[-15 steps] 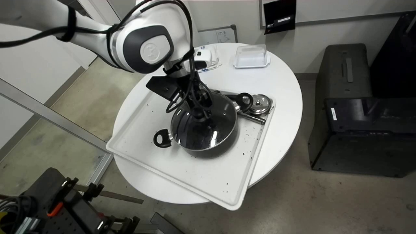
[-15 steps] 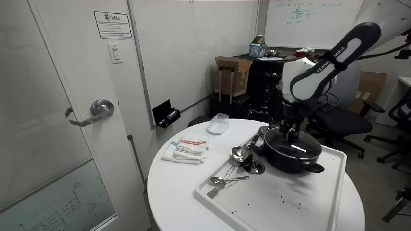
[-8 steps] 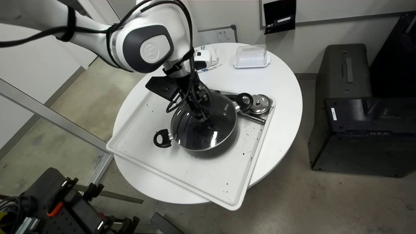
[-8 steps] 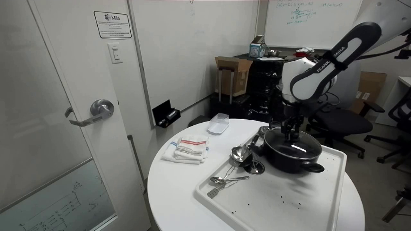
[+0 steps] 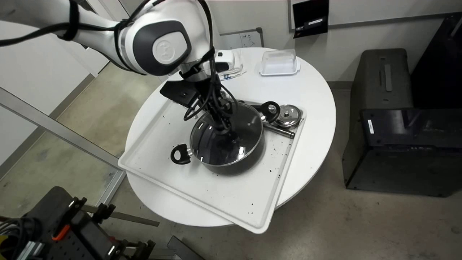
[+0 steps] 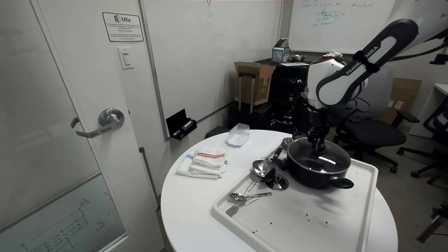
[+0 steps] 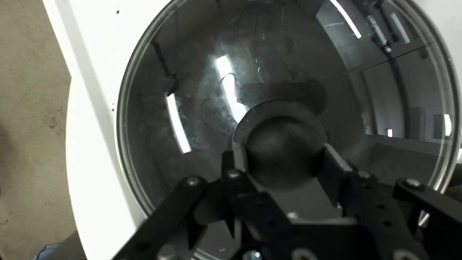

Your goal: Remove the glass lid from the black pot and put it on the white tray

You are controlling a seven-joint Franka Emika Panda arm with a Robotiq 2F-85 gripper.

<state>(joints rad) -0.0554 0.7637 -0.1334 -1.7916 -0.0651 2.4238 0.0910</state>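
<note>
The glass lid (image 5: 245,144) covers the black pot (image 6: 309,178), and the pot stands on the white tray (image 5: 231,200). In the wrist view my gripper (image 7: 285,155) has its two fingers pressed against opposite sides of the lid's round dark knob (image 7: 283,139); it is shut on it. From an exterior view, the gripper (image 6: 317,146) points straight down over the lid's middle. The lid's rim seems a touch higher than before, but whether it is fully off the pot's rim I cannot tell. The gripper hides most of the knob in both exterior views.
Beside the pot on the tray lie a small lid (image 5: 288,115), a metal bowl (image 6: 261,168) and several utensils (image 6: 241,199). Folded towels (image 6: 206,162) and a clear container (image 5: 279,63) sit on the round table (image 6: 196,213). Black side handles (image 5: 180,154) stick out from the pot.
The fingers have come together on the knob. Since half a second ago the arm has risen slightly, and the lid's rim and reflections have shifted a little with it.
</note>
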